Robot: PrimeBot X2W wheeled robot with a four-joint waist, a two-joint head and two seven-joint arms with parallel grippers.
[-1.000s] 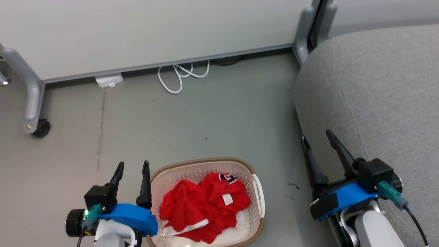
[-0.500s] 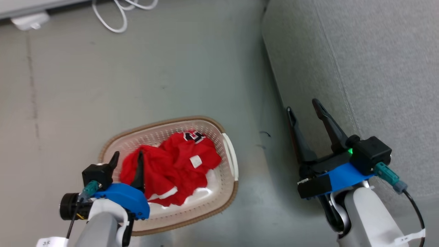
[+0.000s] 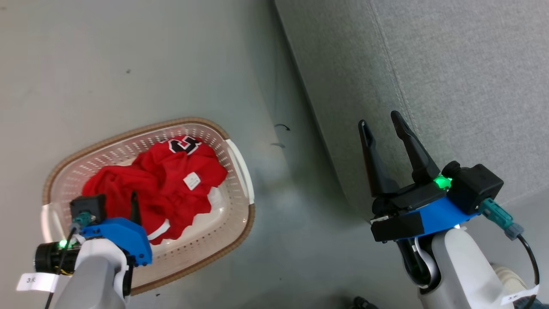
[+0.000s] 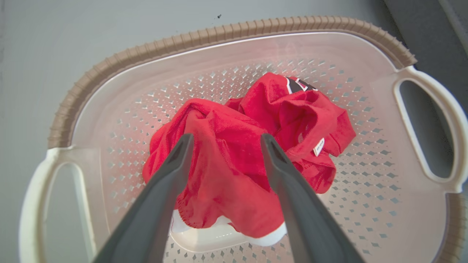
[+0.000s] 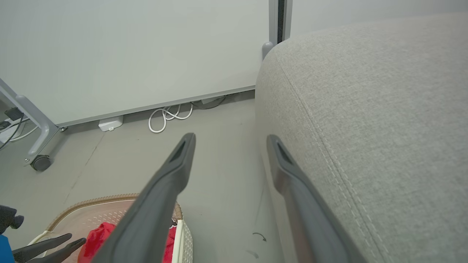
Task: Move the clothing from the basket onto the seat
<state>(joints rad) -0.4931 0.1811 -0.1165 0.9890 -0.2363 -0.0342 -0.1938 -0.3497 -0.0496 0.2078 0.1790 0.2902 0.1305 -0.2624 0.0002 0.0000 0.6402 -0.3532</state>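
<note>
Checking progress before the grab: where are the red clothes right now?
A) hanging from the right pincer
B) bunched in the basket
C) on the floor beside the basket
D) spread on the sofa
B: the red clothes lie crumpled inside the basket, with the open left pincer pointing down at them.

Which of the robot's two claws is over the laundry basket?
The left gripper: its open fingers point down at the red clothing in the basket. The right gripper hangs open beside the grey sofa, away from the basket.
</note>
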